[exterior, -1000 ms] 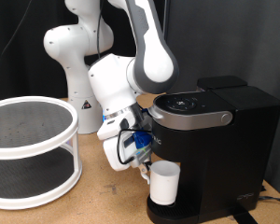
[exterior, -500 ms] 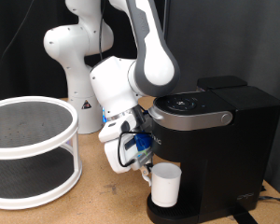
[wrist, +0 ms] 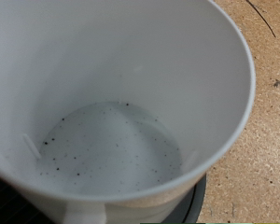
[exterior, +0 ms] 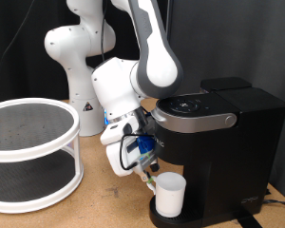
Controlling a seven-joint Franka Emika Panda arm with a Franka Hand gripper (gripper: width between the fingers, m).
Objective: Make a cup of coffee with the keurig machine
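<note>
Claw (exterior: 150,177): low beside the brewer, at the cup's rim; spread or pinching, cannot tell.
Cup (exterior: 170,195): upright on the brewer's (exterior: 218,142) drip tray, dark specks inside (wrist: 107,145).
Table (exterior: 95,204): carries a white two-tier stand (exterior: 33,152).

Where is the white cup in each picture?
Exterior view: the white cup stands low in the picture on the drip tray of the black keurig machine, with the hand beside it.
Wrist view: the cup fills nearly the whole picture, seen from above.
Shared landmark: the dark drip tray under the cup.
</note>
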